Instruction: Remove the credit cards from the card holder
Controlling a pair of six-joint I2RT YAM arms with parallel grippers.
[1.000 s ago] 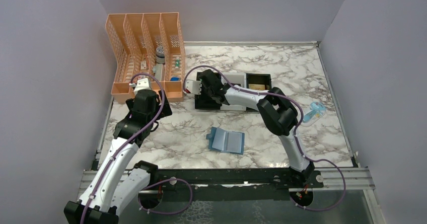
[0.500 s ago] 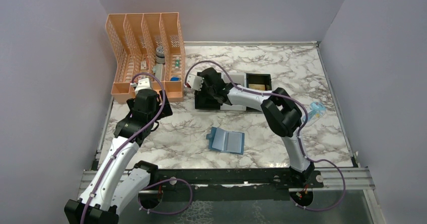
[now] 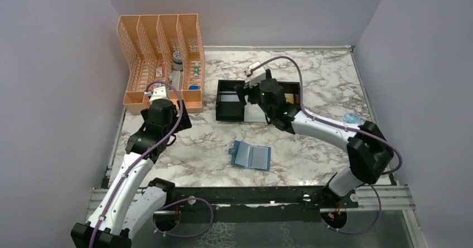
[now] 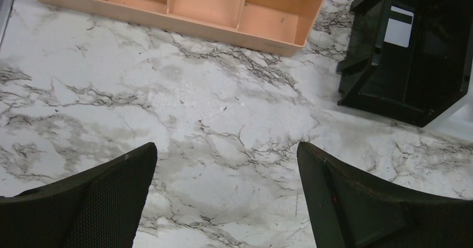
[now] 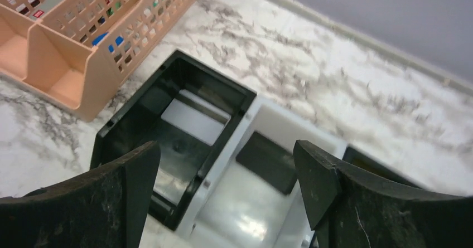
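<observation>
**Card holder, a flat teal-blue bifold wallet (image 3: 251, 156), lies open near the front of the table**

The white marble-patterned table (image 3: 312, 69) carries everything. At its back left stands a peach plastic mesh file rack (image 3: 159, 58) with four slots. Just right of it sits a black-and-white three-compartment tray (image 3: 230, 115).

My right gripper (image 5: 226, 147) hangs over that tray, fingers spread wide with nothing between them. My left gripper (image 4: 226, 153) hovers above bare marble in front of the rack, fingers equally wide apart and empty. The wallet lies well apart from both, between my two arms, its lighter blue inner panels facing up.

The credit cards are in the tray. A thin silver-grey card (image 5: 192, 120) lies flat in the left black compartment. A thin black card (image 5: 266, 160) lies in the white middle one. A sliver of the gold card (image 3: 288, 96) shows in the right black compartment, beside my right arm.
</observation>
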